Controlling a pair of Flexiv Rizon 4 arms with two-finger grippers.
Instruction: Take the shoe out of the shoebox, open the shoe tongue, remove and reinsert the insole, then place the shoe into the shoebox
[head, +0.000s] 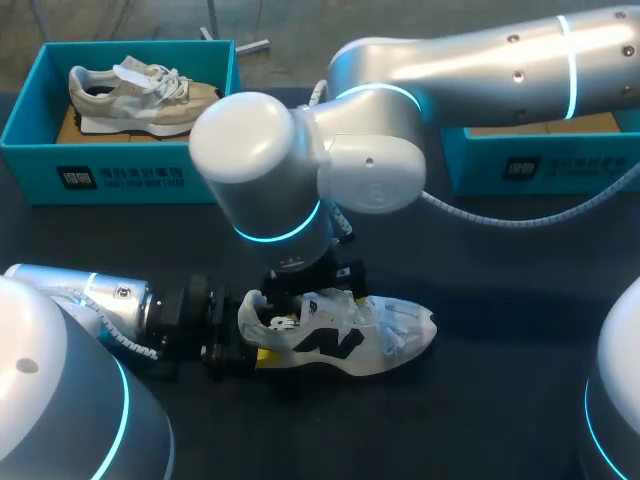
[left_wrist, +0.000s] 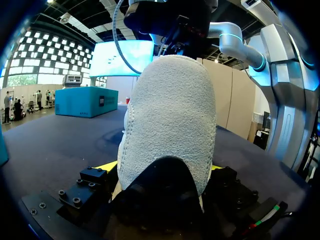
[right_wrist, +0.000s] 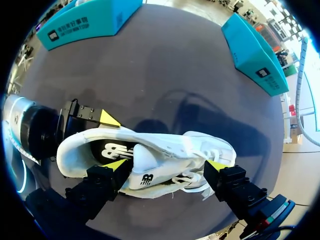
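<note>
1. Step one looks done: the white shoe (head: 345, 335) is out of any box. It stands upright on the counter (head: 500, 290), toe toward our right, well apart from both boxes.
2. Our left hand (left_wrist: 161, 167) pinches the heel (left_wrist: 170, 125) from two sides. In its wrist view a yellow tip sits against each flank of the heel. We read this as bracing the shoe.
3. Our right hand (right_wrist: 167, 165) hovers over the shoe with its fingers spread wide and grips nothing. One tip sits beside the tongue (right_wrist: 145, 162) at the collar opening, the other over the laces near the toe.
4. The tongue stands up from the opening. We can't tell whether it is fully pulled open, so we count that step as the one in hand.
5. The insole (right_wrist: 107, 150) appears to sit inside the shoe, with its logo visible through the opening. Nothing shows whether it has been out and back in, so we treat that step as pending.
6. The final boxing is not done.
7. The left teal box (head: 120, 175) holds a beige shoe (head: 140, 95). The right teal box (head: 540, 165) is mostly hidden behind our right arm, so its contents are unclear. We can't confirm which box is the target.
</note>
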